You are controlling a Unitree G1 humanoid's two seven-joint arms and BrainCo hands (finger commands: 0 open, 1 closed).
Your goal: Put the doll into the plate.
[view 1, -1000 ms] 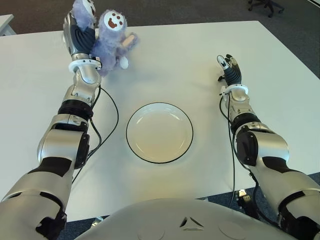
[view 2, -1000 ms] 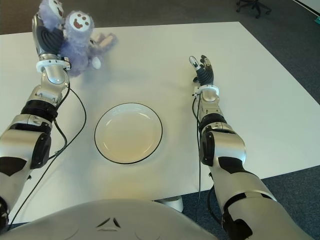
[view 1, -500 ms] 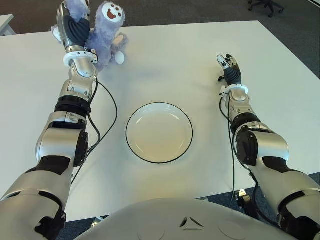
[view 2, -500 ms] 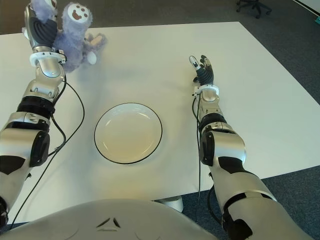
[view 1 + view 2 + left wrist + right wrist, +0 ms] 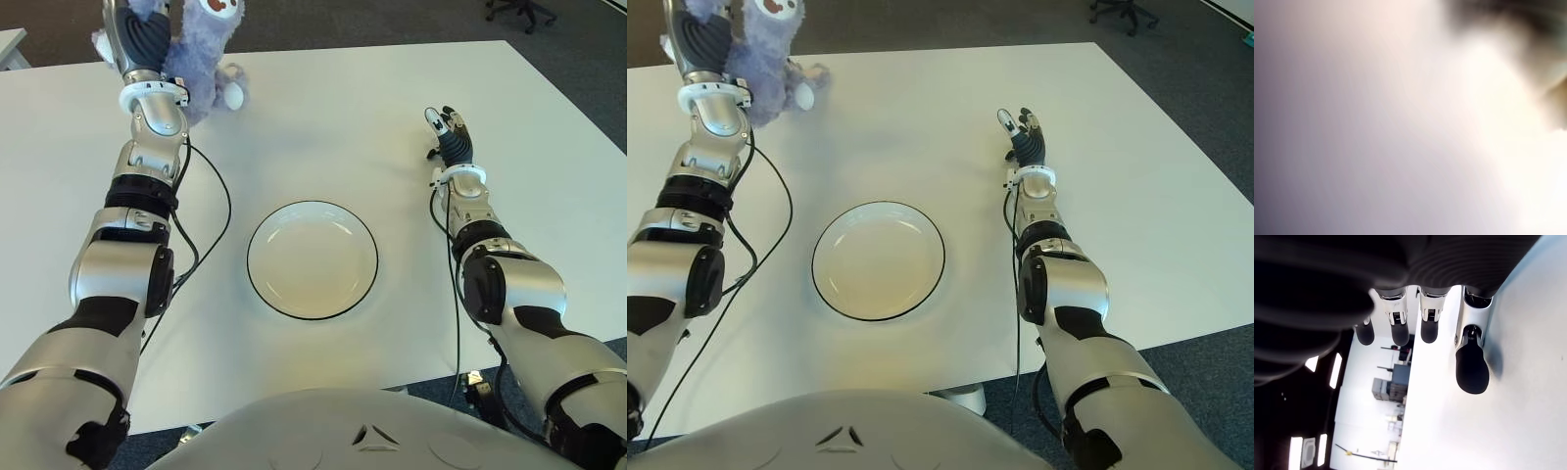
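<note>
A fluffy purple doll [image 5: 203,61] with brown paw marks on its white soles hangs above the table's far left corner, its raised feet cut off by the top of the eye views. My left hand [image 5: 143,41] is shut on it, raised high. The left wrist view shows only a pale blur close to the lens. A white plate [image 5: 312,259] with a thin black rim lies in the middle of the table, nearer to me, with nothing in it. My right hand [image 5: 448,130] shows at the right of the plate, farther out, its fingers [image 5: 1471,367] stretched straight and holding nothing.
The white table [image 5: 343,117] stretches wide around the plate. A black cable [image 5: 223,211] loops from my left forearm onto the table, left of the plate. Dark carpet and an office chair [image 5: 519,10] lie beyond the far edge.
My left hand has lifted the doll higher and slightly to the left, so its raised feet now leave the top of the view. The right hand and the plate have not moved.
</note>
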